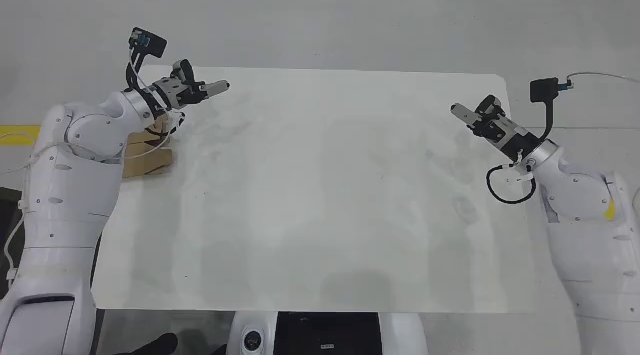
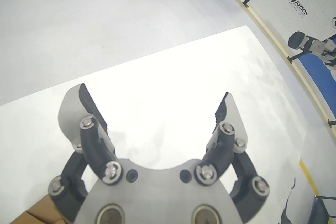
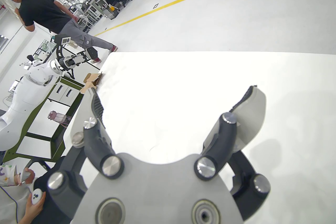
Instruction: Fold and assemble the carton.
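Folding has not begun, by the look of it. The carton (image 1: 150, 158) lies as a flattened brown blank at the left edge of the surface (image 1: 340, 205), partly under the left arm (image 1: 100, 130), and nothing holds it. The left jaws stand wide apart and empty, past the carton and above bare surface. The right jaws are also apart and empty, near the far right corner and well apart from the carton.

The step in hand seems to be the first reach. The next move likely calls for the left arm to draw back and come down onto the cardboard, then bring it toward the middle where the right arm (image 1: 560, 170) can help.

The top view gives the carton's place against the edge and beneath the arm. The left wrist view catches a brown corner of the carton (image 2: 39, 212) behind its jaws. The right wrist view sees the carton (image 3: 92, 79) side-on across the surface, where a flap seems to stand up rather than lie flat.
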Robot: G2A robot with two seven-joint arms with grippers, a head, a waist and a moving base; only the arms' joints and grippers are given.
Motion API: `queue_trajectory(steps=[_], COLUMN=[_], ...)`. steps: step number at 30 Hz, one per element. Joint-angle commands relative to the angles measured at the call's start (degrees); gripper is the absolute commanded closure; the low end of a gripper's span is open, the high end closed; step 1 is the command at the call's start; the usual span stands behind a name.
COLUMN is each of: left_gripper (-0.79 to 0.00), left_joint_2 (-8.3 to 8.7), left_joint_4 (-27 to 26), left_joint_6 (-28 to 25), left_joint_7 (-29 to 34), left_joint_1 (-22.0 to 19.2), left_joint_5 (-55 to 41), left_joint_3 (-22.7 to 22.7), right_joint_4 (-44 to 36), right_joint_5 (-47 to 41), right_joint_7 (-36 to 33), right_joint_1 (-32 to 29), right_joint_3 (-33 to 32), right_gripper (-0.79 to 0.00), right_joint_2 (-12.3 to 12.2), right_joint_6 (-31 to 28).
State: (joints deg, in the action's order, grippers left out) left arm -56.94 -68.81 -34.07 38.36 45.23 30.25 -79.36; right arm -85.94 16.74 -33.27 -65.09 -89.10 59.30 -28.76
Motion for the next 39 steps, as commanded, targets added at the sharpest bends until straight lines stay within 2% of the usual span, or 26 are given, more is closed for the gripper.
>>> queue_trajectory(steps=[1, 13, 16, 26, 30, 33, 39], left_gripper=[-0.785, -0.784, -0.785, -0.785, -0.785, -0.785, -0.785], left_joint_2=[0.00, 0.00, -0.02, 1.66, 2.52, 3.21, 4.63], left_joint_4=[0.00, 0.00, -0.90, -0.29, 2.75, 5.62, 9.91], left_joint_6=[0.00, 0.00, 2.59, 6.97, 4.36, 3.31, 6.10], left_joint_7=[0.00, 0.00, -0.32, 10.56, 16.86, 18.30, 18.04], left_joint_1=[0.00, 0.00, 1.07, 1.80, 1.41, 1.17, 0.47], left_joint_5=[0.00, 0.00, -2.97, -17.64, -26.14, -28.14, -29.01], left_joint_3=[0.00, 0.00, -0.53, -7.75, -11.22, -13.46, -17.76], right_joint_4=[0.00, 0.00, 0.00, 0.00, 0.00, 0.00, 0.00], right_joint_5=[0.00, 0.00, 0.00, 0.00, 0.00, 0.00, 0.00], right_joint_7=[0.00, 0.00, 0.00, 0.00, 0.00, 0.00, 0.00], right_joint_1=[0.00, 0.00, 0.00, 0.00, 0.00, 0.00, 0.00], right_joint_3=[0.00, 0.00, 0.00, 0.00, 0.00, 0.00, 0.00], right_gripper=[-0.785, -0.784, -0.785, -0.785, -0.785, -0.785, -0.785], right_joint_2=[0.00, 0.00, 0.00, 0.00, 0.00, 0.00, 0.00], right_joint_6=[0.00, 0.00, 0.00, 0.00, 0.00, 0.00, 0.00])
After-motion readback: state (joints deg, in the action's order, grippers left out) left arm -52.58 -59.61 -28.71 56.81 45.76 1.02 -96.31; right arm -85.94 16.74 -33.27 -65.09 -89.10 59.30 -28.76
